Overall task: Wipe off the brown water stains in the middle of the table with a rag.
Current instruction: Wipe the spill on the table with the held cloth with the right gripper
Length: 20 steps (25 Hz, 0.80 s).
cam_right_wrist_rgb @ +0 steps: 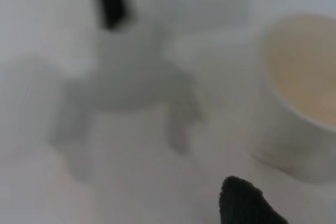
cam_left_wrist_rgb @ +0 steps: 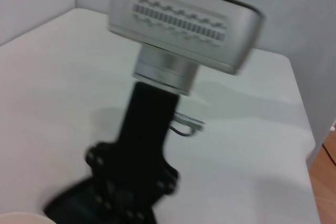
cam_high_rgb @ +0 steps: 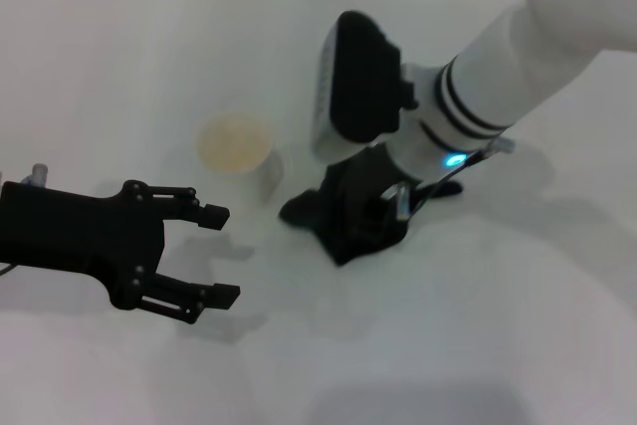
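The left gripper hangs at the near left of the table, its two black fingers spread wide with nothing between them, pointing right toward the middle and playing no part in the work.

A little farther in, at the centre, the right gripper is pressed down into the rag, which lies bunched in dark folds on the white top. Its fingers are buried in the cloth and pinch it. The white forearm slants away to the far right.

The rag looks soft, light and limp. It will fold and drag rather than slide as one piece, so the best hold is probably a pinch on the thick, gathered middle, with downward pressure keeping it flat against the smooth top.

No brown stain shows on the table around the rag. It may lie under the cloth.

Just left of the rag stands a white paper cup, near it but apart. It looks light and easily knocked over by a sweep to the left.
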Each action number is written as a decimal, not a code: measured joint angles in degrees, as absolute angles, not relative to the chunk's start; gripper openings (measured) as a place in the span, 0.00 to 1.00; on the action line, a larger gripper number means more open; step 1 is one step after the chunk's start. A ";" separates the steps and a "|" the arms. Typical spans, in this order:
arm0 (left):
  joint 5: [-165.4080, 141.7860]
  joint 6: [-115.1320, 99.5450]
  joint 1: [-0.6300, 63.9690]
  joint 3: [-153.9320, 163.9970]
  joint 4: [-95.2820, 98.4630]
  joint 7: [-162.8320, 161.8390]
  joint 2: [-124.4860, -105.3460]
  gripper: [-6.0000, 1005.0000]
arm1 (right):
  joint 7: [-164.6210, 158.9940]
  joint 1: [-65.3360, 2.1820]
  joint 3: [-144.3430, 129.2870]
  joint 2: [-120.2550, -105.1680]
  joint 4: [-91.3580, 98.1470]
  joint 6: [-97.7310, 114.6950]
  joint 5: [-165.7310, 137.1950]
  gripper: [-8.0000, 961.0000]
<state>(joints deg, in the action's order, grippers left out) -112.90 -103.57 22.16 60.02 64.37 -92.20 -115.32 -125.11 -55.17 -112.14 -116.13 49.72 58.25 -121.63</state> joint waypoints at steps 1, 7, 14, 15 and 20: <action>-112.91 -103.47 22.23 60.02 64.36 -92.20 -115.31 0.89 | -124.99 -55.24 -112.74 -116.15 50.27 58.86 -120.62 0.09; -112.92 -103.22 22.34 60.03 64.36 -92.20 -115.31 0.89 | -122.33 -55.11 -113.61 -116.19 51.85 60.78 -116.95 0.09; -112.85 -103.05 22.29 60.03 64.10 -91.99 -115.31 0.89 | -116.67 -55.62 -108.61 -115.86 47.12 57.92 -117.51 0.11; -112.84 -103.03 22.19 60.03 64.10 -91.98 -115.31 0.89 | -115.99 -55.50 -107.54 -115.75 47.01 58.10 -117.51 0.12; -112.86 -103.31 21.72 58.11 64.22 -91.77 -115.34 0.89 | -113.17 -54.99 -104.52 -115.36 47.34 61.74 -117.81 0.14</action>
<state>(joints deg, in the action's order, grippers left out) -112.86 -103.31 21.72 58.11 64.22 -91.77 -115.34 -113.17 -54.99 -104.52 -115.36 47.34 61.74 -117.81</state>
